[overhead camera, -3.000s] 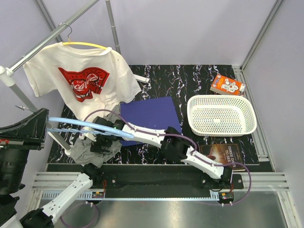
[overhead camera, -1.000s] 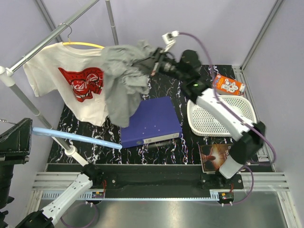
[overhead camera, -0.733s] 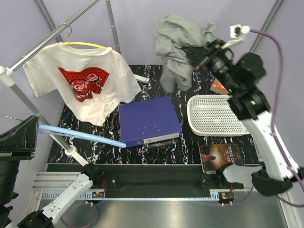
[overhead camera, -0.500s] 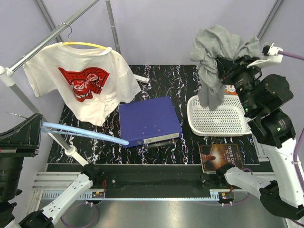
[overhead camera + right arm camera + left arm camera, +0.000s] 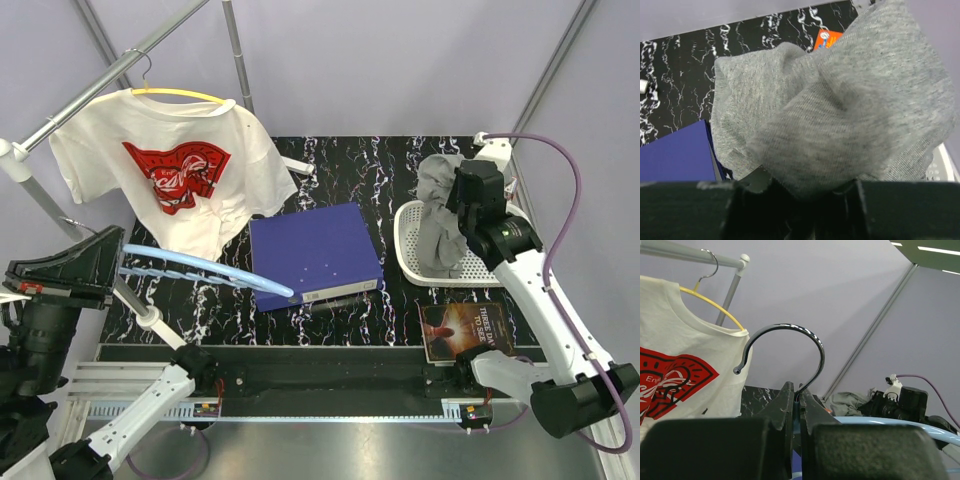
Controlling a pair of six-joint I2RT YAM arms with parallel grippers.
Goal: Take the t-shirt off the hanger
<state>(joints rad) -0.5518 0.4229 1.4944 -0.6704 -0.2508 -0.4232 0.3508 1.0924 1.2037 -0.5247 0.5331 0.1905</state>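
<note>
Whereas half a sec ago the grey fabric t-shirt [image 5: 440, 215] hung high over the table's far right, it's now lower and bunched, w/ its bottom end down inside the white mesh plastic basket [image 5: 404, 232]. R gripper [image 5: 800, 200] is clenched on the cloth; the arm dropped w/ it. L gripper [image 5: 797, 407] is pinched tight on the bare pale-blue plastic hanger w/ chrome hook [image 5: 210, 270]. Hanger tip sits a bit further right, at front edge of the blue binder [image 5: 315, 245].
</note>
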